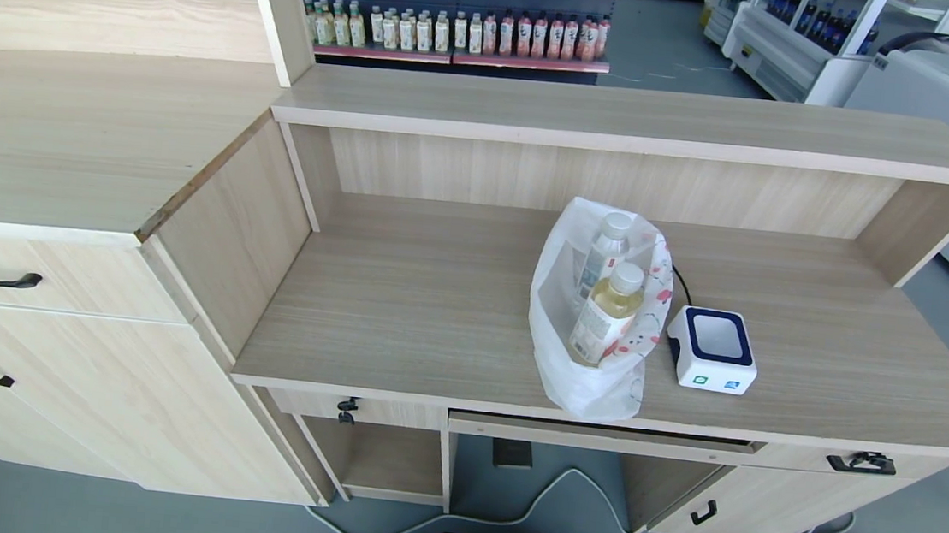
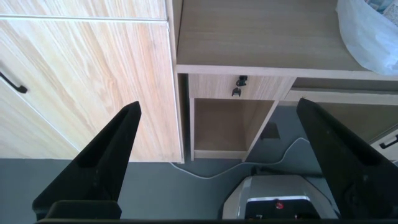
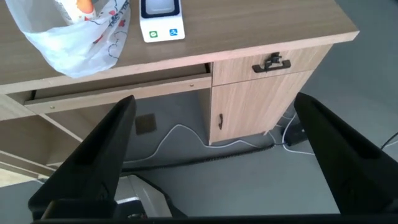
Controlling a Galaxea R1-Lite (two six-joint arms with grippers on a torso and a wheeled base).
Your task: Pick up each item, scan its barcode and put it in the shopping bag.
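Note:
A white plastic shopping bag with a red pattern stands open on the wooden counter. Inside it are two bottles: one with pale yellow liquid and a white cap, and a clear one behind it. A white barcode scanner with a dark blue window sits just right of the bag; it also appears as the scanner in the right wrist view, beside the bag. My left gripper is open, held above the height of the counter top. My right gripper is open too, high in front of the counter.
A raised shelf runs along the counter's back, and a taller cabinet stands to the left. Drawers with dark handles sit under the counter. Cables lie on the grey floor. Store shelves with bottles stand far behind.

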